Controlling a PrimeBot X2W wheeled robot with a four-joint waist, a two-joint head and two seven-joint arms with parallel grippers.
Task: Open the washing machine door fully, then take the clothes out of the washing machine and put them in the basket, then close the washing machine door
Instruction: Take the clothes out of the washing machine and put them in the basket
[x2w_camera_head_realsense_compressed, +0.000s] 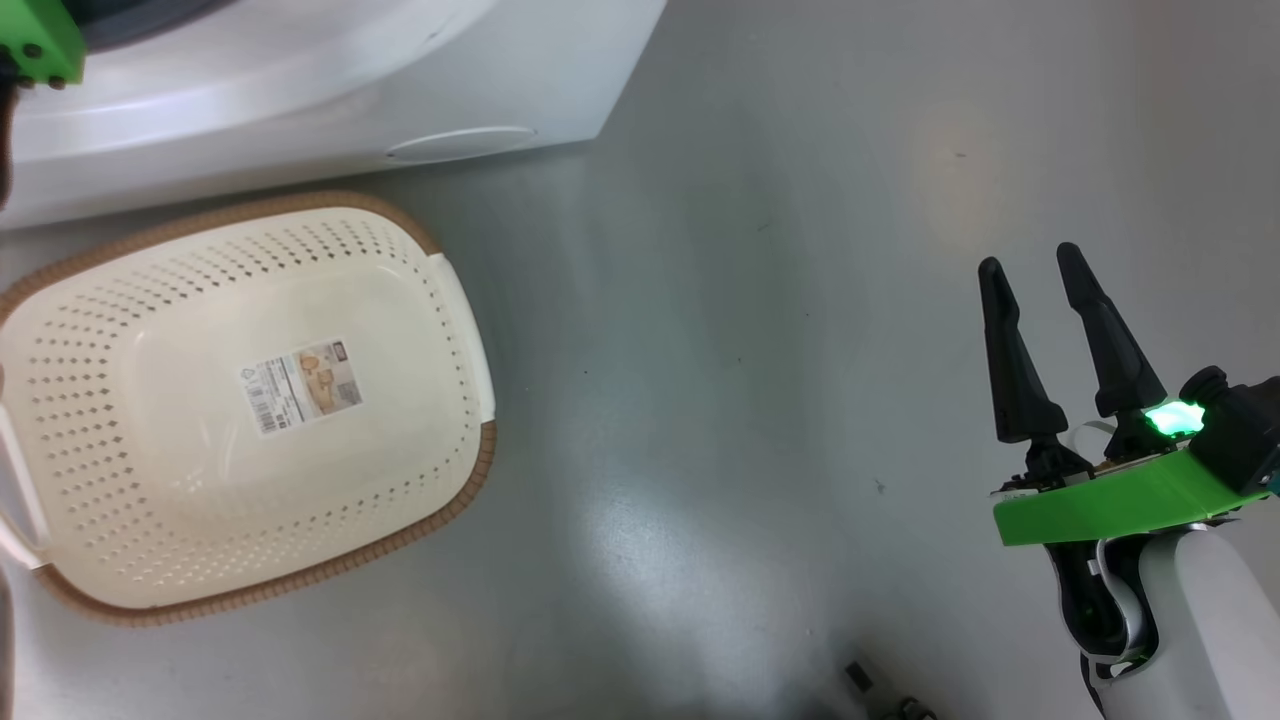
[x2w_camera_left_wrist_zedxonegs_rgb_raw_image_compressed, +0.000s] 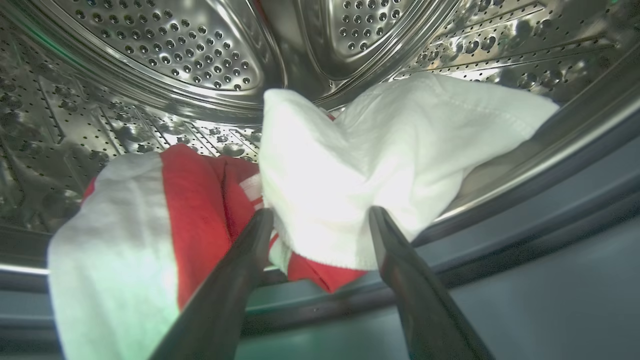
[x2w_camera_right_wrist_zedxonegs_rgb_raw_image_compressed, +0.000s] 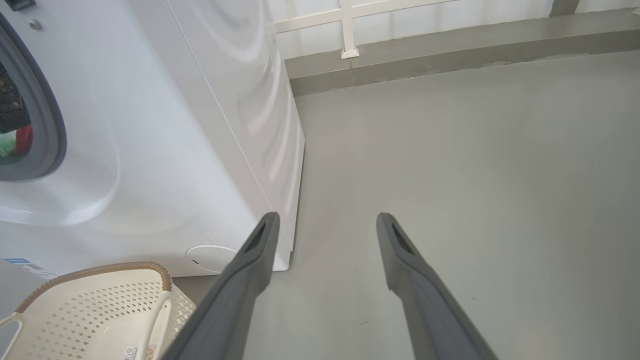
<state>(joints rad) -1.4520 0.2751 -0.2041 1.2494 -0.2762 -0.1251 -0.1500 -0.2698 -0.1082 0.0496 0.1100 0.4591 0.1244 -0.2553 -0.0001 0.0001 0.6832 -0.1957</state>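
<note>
The left claw (x2w_camera_left_wrist_zedxonegs_rgb_raw_image_compressed: 321, 212) is spread wide and grips nothing. Its two fingers reach into the mouth of the drum (x2w_camera_left_wrist_zedxonegs_rgb_raw_image_compressed: 190, 50). A white fold of the clothes (x2w_camera_left_wrist_zedxonegs_rgb_raw_image_compressed: 350, 165) lies between the tips, but the wrist view does not show whether the tips touch it.

The clothes form a low heap on the drum's lower wall, close to the lip. Their long axis runs across the wrist view. One white end with a broad red band sits at the left, and a white flap stretches to the upper right along the lip. A red corner hangs down over the lip towards the grey-blue seal (x2w_camera_left_wrist_zedxonegs_rgb_raw_image_compressed: 550, 210).

The right claw (x2w_camera_head_realsense_compressed: 1030, 258) is also fully open and empty. It hangs over the bare grey floor (x2w_camera_head_realsense_compressed: 750, 400), well apart from the washer (x2w_camera_head_realsense_compressed: 300, 80), with its fingers pointing up the head view. In its own wrist view the right claw (x2w_camera_right_wrist_zedxonegs_rgb_raw_image_compressed: 328, 216) looks past the washer's (x2w_camera_right_wrist_zedxonegs_rgb_raw_image_compressed: 175, 125) front corner. A bit of red cloth (x2w_camera_right_wrist_zedxonegs_rgb_raw_image_compressed: 17, 142) shows inside the seal (x2w_camera_right_wrist_zedxonegs_rgb_raw_image_compressed: 50, 125) at the far left.

The basket (x2w_camera_head_realsense_compressed: 470, 480) stands upright on the floor just in front of the washer, below the round flap (x2w_camera_head_realsense_compressed: 460, 143), with its mouth facing up. Its long axis runs across the head view with a handle at each end, and the right end is slightly nearer the washer. A paper label (x2w_camera_head_realsense_compressed: 300, 385) lies on its bottom.
</note>
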